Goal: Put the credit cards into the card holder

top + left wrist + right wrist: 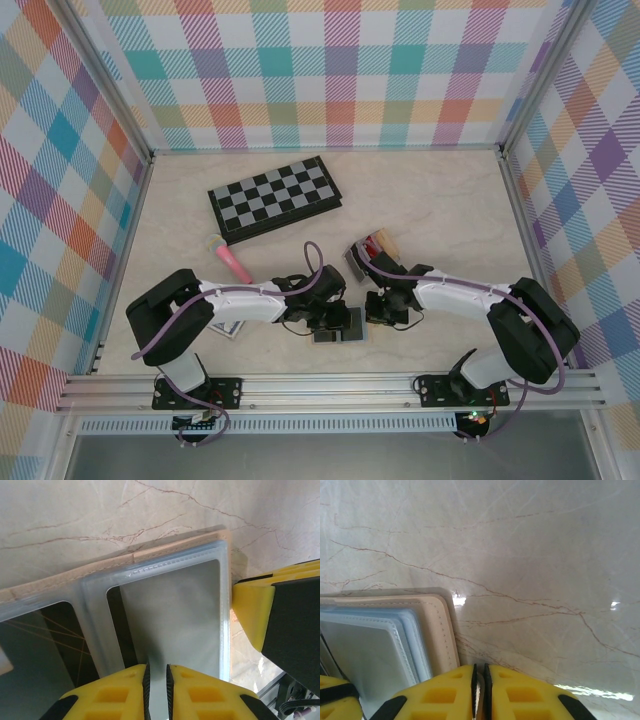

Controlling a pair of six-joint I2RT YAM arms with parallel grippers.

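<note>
The left gripper (156, 674) pinches wallet (170, 615) sleeve (clear); right gripper (480, 674) opens at its edge.

Pale veined worktop (430, 200) enclosed by plaid walls (340, 70). Folded chessboard (275, 198) lies rear left, with a pink stick (231, 261) near its front edge, apart. Open tan wallet (60, 577), clear sleeves uppermost, lies flat front centre.

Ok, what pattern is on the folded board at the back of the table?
The board is a black-and-grey checkerboard, clearest in the top external view.
</note>
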